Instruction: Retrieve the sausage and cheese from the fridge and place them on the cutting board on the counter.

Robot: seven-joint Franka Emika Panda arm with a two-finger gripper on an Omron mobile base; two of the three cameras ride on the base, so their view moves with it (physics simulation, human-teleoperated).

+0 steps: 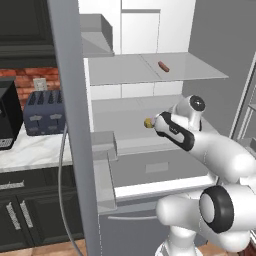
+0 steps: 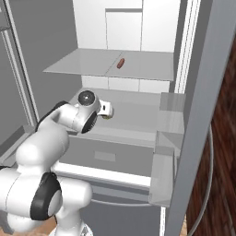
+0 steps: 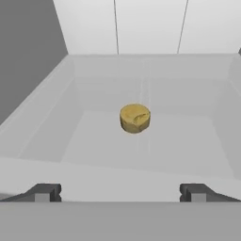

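The fridge (image 1: 210, 45) stands open, showing its white inside. The sausage (image 1: 163, 66), a short reddish-brown cylinder, lies on the upper grey shelf (image 2: 83, 64); the right base view shows the sausage (image 2: 120, 63) near that shelf's middle. One shelf lower sits the cheese (image 3: 135, 118), a small yellow-tan chunk, and the cheese (image 1: 148, 123) shows just beyond the hand. My gripper (image 3: 121, 193) is open, level with the lower shelf's front edge and aimed at the cheese, with bare shelf between them. Nothing is between its fingers. The cutting board is out of view.
The open left fridge door (image 1: 75, 125) stands close on the arm's left, its door bins (image 1: 102, 150) jutting inward. Beyond it, the marble counter (image 1: 30, 150) carries a blue-grey toaster (image 1: 45, 112) and a black appliance (image 1: 7, 115). The right door (image 2: 203, 115) flanks the other side. A wide drawer front (image 2: 110, 154) lies below the shelves.
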